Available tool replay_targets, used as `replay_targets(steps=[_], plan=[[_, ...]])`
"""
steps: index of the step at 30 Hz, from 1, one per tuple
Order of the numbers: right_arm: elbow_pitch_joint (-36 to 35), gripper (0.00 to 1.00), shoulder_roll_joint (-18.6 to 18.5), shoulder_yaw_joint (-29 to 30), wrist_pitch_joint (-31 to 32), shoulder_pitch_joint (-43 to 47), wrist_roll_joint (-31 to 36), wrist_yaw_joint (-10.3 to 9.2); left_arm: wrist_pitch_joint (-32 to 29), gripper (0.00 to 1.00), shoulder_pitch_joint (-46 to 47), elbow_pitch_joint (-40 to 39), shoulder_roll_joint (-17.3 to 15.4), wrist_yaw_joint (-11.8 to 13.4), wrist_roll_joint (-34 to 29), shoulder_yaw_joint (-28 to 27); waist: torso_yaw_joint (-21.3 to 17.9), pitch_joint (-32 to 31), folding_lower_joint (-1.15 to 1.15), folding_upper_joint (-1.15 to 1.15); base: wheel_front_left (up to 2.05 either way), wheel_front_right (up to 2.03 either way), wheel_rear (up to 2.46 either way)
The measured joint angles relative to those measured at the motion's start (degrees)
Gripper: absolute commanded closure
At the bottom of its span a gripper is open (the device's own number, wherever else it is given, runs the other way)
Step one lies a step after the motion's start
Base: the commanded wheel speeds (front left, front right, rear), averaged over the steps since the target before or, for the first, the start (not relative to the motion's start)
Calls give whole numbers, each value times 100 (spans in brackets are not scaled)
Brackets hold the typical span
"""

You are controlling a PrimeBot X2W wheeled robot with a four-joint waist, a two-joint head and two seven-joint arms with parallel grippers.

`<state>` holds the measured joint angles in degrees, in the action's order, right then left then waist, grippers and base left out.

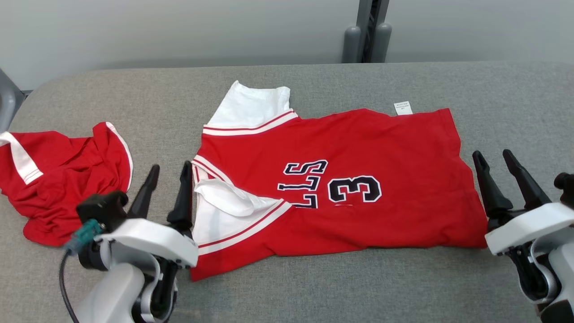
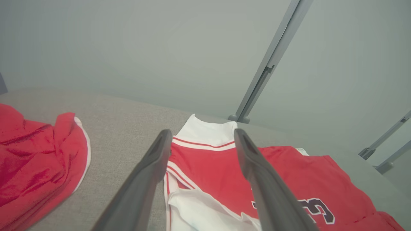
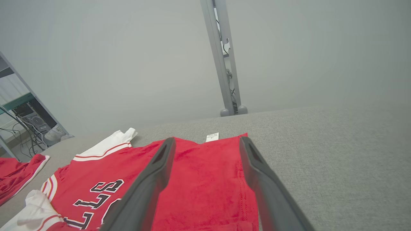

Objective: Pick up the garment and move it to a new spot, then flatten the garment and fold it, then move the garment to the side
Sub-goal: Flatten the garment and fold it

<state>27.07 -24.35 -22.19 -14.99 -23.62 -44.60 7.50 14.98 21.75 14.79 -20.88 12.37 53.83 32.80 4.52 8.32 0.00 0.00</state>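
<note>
We see the red short-sleeved jersey with white sleeves and dark lettering point(image 1: 358, 179) lying flat in the middle of the grey fabric-covered bench point(image 1: 314, 291). Its neck end is toward our left and its hem toward our right. Our left fingers point(image 1: 144, 193) stand apart and empty, just beside the white sleeve at the neck end. Our right fingers point(image 1: 489, 184) are likewise spread and hold nothing, just beside the hem. A crumpled red garment with white trim point(image 1: 63, 188) sits at the bench's left end.
</note>
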Motion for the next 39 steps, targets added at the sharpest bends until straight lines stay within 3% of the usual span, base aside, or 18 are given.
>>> replay_targets(steps=[4,8,18,24,30,31,32,33,39], plan=[[-392,0,546,833,0,660,664,0,0,0,-630,253,488,-4,-537,-136,56,-69,0,0,0,0,0],[-549,0,784,1123,0,960,995,0,0,0,-945,678,760,-48,-691,-107,91,-110,0,0,0,0,0],[-642,0,972,1294,2,1129,1239,0,-85,0,-1044,1790,1129,-19,-458,-134,40,-214,0,0,0,0,0],[-770,0,1040,1354,40,1145,1088,0,-238,0,-911,2247,1172,-12,-379,-153,-41,-254,0,0,0,0,0],[-812,0,1028,1360,78,1222,1084,0,-358,0,-794,2468,1236,-253,-303,-97,-78,-272,0,0,0,0,0],[-811,0,1026,1363,78,1248,1085,0,-400,14,-769,2501,1241,-322,-300,-51,-77,-274,0,0,0,0,0],[-803,0,1026,1373,78,1256,1087,0,-443,85,-737,2532,1238,-396,-301,-15,-76,-275,0,0,0,0,0],[-790,0,1027,1391,79,1256,1090,0,-444,100,-712,2559,1238,-455,-310,18,-75,-279,0,0,0,0,0],[-478,0,1085,1647,214,1328,1239,0,-208,100,-592,2551,1202,-470,-483,33,-55,-281,0,0,0,0,0]])
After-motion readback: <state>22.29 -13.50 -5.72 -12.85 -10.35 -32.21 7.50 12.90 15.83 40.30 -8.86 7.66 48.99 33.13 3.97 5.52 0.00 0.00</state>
